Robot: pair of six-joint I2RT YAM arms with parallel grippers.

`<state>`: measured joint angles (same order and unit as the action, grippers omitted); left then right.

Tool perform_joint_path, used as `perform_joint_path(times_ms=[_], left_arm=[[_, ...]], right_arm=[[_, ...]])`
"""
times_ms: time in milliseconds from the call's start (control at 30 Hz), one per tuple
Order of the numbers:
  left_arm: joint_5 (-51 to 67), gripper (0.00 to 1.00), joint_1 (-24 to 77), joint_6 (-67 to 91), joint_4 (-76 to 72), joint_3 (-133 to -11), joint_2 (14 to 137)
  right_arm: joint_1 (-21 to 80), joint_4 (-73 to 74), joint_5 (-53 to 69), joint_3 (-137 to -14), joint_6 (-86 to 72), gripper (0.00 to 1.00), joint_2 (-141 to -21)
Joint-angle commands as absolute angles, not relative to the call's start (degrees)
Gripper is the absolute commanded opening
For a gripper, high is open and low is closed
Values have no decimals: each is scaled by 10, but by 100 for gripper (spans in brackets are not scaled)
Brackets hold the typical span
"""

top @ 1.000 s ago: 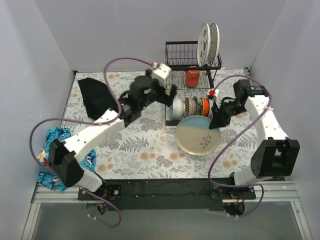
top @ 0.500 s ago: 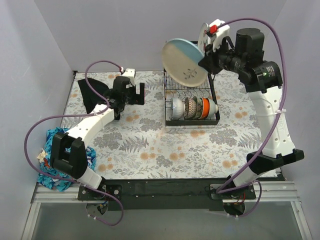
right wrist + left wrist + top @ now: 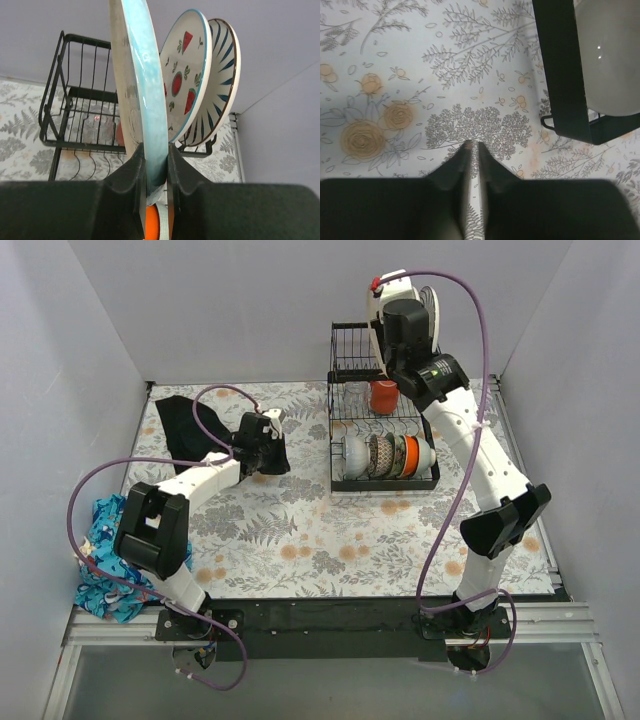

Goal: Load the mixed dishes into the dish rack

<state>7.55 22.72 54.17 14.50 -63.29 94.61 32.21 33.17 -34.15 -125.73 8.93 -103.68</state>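
Clearance is mattering now: the right gripper (image 3: 156,165) is clamping the blue plate (image 3: 142,75) upright at the rack's (image 3: 85,146) top shelf, just beside the strawberry plate (image 3: 182,75); lowering it straight and parallel is looking safest. The left gripper (image 3: 472,150) is hovering narrow, empty.

Left fingers (image 3: 451,169) pressed together, low, right fingers (image 3: 131,172) clamped, raised high
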Motion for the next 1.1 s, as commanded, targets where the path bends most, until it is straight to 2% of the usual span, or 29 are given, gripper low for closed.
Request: perform_joint_path(times_ms=[0, 433, 1067], left_arm=[[146, 0, 229, 558, 136, -617, 939], [154, 0, 229, 572, 137, -570, 907], [144, 0, 229, 571, 136, -577, 913]], right_arm=[[330, 142, -480, -1281, 81, 1, -1013], [330, 46, -483, -1274, 133, 1, -1058], [304, 52, -475, -1201, 113, 1, -1061]])
